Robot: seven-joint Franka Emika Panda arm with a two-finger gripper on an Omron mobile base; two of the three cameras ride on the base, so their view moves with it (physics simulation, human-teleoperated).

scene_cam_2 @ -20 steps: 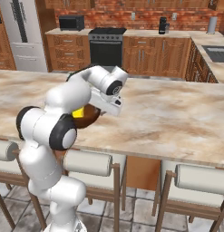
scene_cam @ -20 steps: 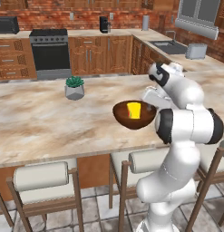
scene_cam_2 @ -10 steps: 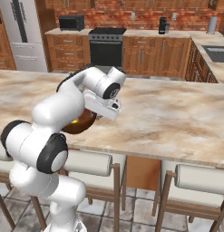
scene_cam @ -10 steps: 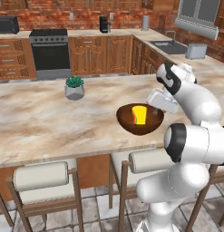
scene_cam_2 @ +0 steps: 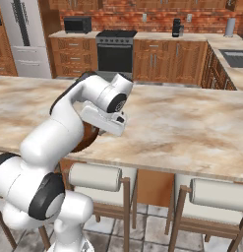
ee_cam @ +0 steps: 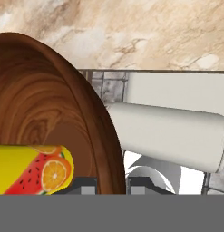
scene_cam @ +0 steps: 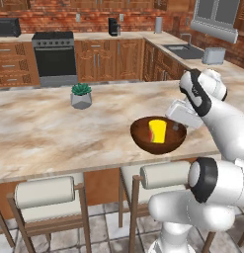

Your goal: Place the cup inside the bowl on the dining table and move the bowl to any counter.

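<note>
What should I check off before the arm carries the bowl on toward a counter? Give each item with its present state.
1. Cup inside the bowl: ok, it sits in the hollow.
2. Gripper on the bowl's rim: ok, in the hand view the wall runs between the two fingertips.
3. Bowl lifted off the dining table: ok, it hangs past the near edge, above the stools.
4. Bowl level: not ok, it tips slightly toward the camera.
5. Cup upright: cannot tell; it leans against the bowl's inner wall.
6. Plant pot out of the way: ok, it stands far left of the bowl.
</note>
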